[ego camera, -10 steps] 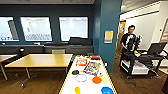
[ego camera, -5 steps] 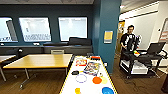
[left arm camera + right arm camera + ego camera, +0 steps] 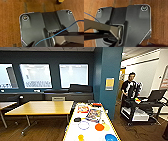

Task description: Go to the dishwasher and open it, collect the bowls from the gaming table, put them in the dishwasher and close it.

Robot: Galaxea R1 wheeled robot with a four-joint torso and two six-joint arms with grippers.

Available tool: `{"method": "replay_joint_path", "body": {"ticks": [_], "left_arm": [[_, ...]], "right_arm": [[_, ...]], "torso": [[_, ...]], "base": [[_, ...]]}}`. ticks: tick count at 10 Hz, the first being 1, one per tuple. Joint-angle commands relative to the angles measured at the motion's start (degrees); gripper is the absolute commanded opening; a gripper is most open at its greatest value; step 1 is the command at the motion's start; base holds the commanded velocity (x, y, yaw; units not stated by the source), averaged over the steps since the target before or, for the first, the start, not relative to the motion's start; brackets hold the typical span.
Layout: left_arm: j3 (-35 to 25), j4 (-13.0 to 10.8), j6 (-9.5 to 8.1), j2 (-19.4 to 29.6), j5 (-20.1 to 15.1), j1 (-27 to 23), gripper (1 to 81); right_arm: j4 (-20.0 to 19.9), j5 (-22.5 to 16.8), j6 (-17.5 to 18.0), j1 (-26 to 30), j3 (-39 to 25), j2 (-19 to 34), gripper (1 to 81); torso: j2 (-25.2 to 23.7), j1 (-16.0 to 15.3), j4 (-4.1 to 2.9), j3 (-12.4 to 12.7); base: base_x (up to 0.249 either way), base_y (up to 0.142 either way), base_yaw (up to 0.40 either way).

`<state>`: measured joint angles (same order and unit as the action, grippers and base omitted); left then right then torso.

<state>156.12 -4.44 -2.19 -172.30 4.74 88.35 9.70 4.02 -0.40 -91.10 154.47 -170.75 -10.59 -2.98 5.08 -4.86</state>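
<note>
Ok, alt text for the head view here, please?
A white-topped gaming table with a yellow frame holds an orange bowl, a yellow bowl, a pale bowl and game boxes. A person stands by a cart.

Both arms hang low, wrists facing down toward the floor.

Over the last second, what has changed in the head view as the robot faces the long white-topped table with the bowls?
Very little. The whole head view has shifted slightly, which is the camera moving, not the things. The gaming table appears marginally further right. The orange bowl, the yellow bowl and the pale bowl lie as before, as do the game boxes. The person stands at the same cart.
</note>
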Motion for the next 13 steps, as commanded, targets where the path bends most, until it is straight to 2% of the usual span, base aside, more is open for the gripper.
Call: {"method": "replay_joint_path", "body": {"ticks": [1,10,13], "left_arm": [[0.2,0.3,-0.09,0.5,-2.5,-3.3,81.1],[0.2,0.3,-0.09,0.6,-2.5,-3.3,81.1],[0.2,0.2,-0.09,0.5,-2.5,-3.3,81.1]], "right_arm": [[0.1,-2.6,-0.1,3.1,-0.2,0.0,81.1],[-0.3,-2.6,0.1,3.1,-0.2,0.1,81.1],[-0.3,-2.8,0.2,3.2,-0.2,0.1,81.1]], "torso": [[0.0,0.0,0.00,0.0],[0.0,0.0,0.00,0.0],[0.0,0.0,0.00,0.0]], "base": [[0.000,0.064,0.000],[0.000,0.063,0.000],[0.000,0.000,0.000]]}}
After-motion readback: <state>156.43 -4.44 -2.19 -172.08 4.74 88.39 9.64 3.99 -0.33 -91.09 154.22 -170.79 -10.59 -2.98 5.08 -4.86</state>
